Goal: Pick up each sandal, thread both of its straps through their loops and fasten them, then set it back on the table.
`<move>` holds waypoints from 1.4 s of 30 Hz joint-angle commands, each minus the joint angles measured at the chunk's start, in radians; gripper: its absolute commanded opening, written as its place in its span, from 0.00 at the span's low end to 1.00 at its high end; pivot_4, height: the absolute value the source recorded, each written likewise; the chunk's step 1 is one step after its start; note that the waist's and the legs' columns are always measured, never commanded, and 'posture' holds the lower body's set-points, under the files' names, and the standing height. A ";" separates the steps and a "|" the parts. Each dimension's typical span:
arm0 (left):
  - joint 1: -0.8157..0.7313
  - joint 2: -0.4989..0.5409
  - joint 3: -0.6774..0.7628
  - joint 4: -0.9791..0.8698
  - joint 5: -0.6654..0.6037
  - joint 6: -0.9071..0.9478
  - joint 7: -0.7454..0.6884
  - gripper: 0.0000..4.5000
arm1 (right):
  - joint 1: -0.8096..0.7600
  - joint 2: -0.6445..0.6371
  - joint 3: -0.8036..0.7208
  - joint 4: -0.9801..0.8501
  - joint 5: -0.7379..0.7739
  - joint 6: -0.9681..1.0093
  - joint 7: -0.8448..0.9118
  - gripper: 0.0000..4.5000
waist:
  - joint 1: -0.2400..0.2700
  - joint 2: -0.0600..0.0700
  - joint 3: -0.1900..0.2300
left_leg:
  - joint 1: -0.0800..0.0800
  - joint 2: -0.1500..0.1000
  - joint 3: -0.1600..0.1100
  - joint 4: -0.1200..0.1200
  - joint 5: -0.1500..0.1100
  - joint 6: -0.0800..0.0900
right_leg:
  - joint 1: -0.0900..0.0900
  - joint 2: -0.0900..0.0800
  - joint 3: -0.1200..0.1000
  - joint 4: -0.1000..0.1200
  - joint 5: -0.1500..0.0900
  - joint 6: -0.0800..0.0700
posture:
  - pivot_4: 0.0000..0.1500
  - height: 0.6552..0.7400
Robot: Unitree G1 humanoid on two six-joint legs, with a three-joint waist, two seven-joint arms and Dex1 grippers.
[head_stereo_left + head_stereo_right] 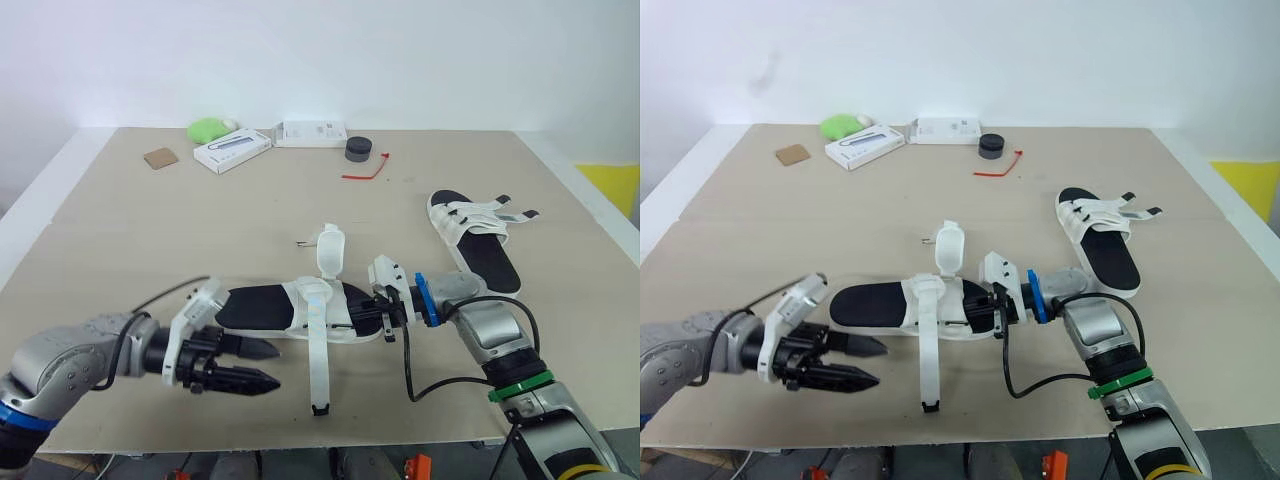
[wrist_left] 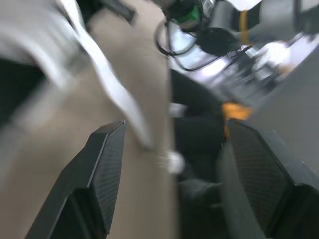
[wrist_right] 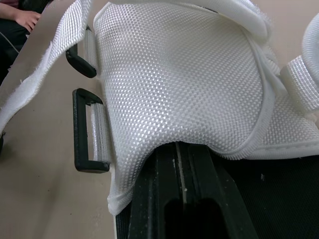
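Well, the tan surface point(image 1: 120, 230) carries two white sandals with black footbeds. The near sandal point(image 1: 262, 308) lies across the front middle and the far sandal point(image 1: 480, 245) well apart at the right, its straps already across it. The left hand point(image 1: 276, 366) hovers just off the near sandal's heel with its fingers spread. The right hand point(image 1: 380, 312) is at the toe end, its fingers pressed together and their tips tucked under the mesh upper. One loose strap point(image 1: 318, 370) trails toward the front edge, and another strap point(image 1: 331, 250) stands upright. Two black loops point(image 3: 84, 130) sit beside the mesh. Along the back lie two white boxes point(image 1: 232, 150), a green lump point(image 1: 208, 128) and a red tie point(image 1: 367, 172).
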 commanded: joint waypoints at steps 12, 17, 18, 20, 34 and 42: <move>-0.136 -0.323 -0.065 0.125 0.108 0.211 0.342 0.74 | 0.107 -0.044 0.050 -0.010 -0.049 0.104 -0.035 0.00 | 0.021 -0.003 -0.006 | -0.001 -0.001 0.001 0.000 -0.003 -0.004 | -0.001 0.002 0.001 -0.001 0.000 -0.001 | 1.00 1.00; -0.215 -0.379 -0.046 0.173 0.083 0.296 0.351 0.74 | 0.111 -0.043 0.043 -0.015 -0.048 0.113 -0.046 0.00 | 0.021 -0.003 -0.007 | -0.001 -0.002 0.000 0.001 -0.002 -0.003 | -0.001 0.002 0.001 -0.001 -0.002 -0.002 | 1.00 1.00; -0.232 -0.388 -0.046 0.180 0.083 0.311 0.353 0.74 | 0.110 -0.041 0.042 -0.013 -0.048 0.113 -0.049 0.00 | 0.021 -0.003 -0.007 | -0.001 -0.002 0.000 0.001 -0.002 -0.003 | -0.001 0.002 0.001 -0.001 -0.002 -0.002 | 1.00 1.00; -0.260 -0.403 -0.043 0.189 0.079 0.340 0.350 0.62 | 0.108 -0.037 0.040 -0.011 -0.046 0.114 -0.053 0.00 | 0.021 -0.003 -0.007 | -0.001 -0.002 0.000 0.001 -0.002 -0.003 | 0.000 0.003 0.001 -0.001 -0.002 -0.001 | 1.00 1.00; -0.327 -0.450 0.095 0.168 -0.067 0.507 0.378 0.02 | 0.075 -0.022 0.034 0.031 -0.045 0.104 -0.063 0.00 | 0.018 -0.003 -0.006 | -0.001 -0.002 -0.002 0.004 -0.002 -0.002 | 0.001 0.003 0.001 -0.001 0.000 0.000 | 1.00 1.00; -0.449 -0.444 0.204 0.281 -0.165 0.557 0.385 0.02 | 0.059 -0.011 0.036 0.058 -0.048 0.096 -0.059 0.00 | 0.017 -0.004 -0.005 | -0.001 -0.002 -0.003 0.004 -0.001 -0.001 | 0.000 0.005 0.001 -0.001 0.002 0.001 | 1.00 1.00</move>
